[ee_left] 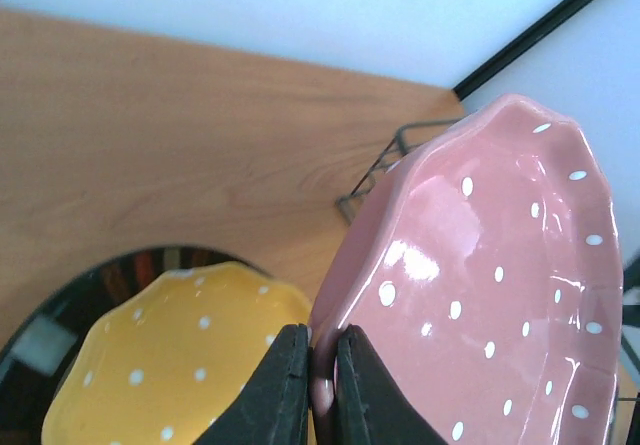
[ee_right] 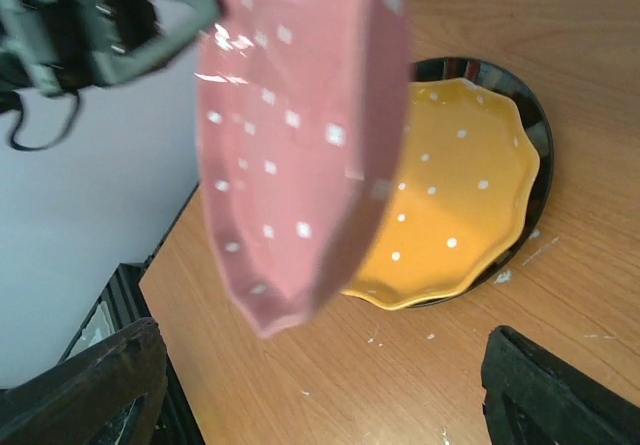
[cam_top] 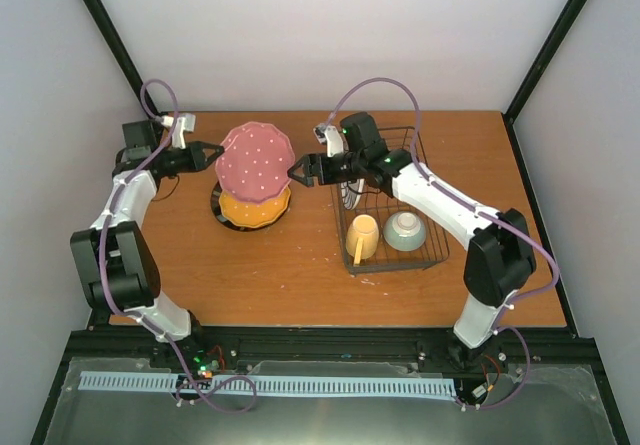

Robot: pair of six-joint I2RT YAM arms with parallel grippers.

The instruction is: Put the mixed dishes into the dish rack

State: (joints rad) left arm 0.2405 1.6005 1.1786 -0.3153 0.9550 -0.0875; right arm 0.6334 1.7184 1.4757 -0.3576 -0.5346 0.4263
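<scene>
In rack (cam_top: 441, 248) were mug (cam_top: 362, 236), bowl (cam_top: 405, 231), striped plate (cam_top: 349, 198); left gripper (cam_top: 215, 152) pinched pink plate (cam_top: 255, 160) aloft (right gripper (cam_top: 296, 172) gaped, empty); orange plate (cam_top: 255, 210) lay unloaded, left.

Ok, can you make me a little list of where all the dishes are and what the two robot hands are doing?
pink speckled plate: lifted and tilted above the orange dotted plate, not in the rack
left gripper: shut on the pink plate's rim
right gripper: open, close to the plate's opposite edge
orange dotted plate: lying on a black plate on the table
dish rack: right of the plates
pale yellow mug: in the rack, near end
pale green bowl: in the rack, beside the mug
striped plate: standing in the rack, partly hidden by the right arm
</scene>
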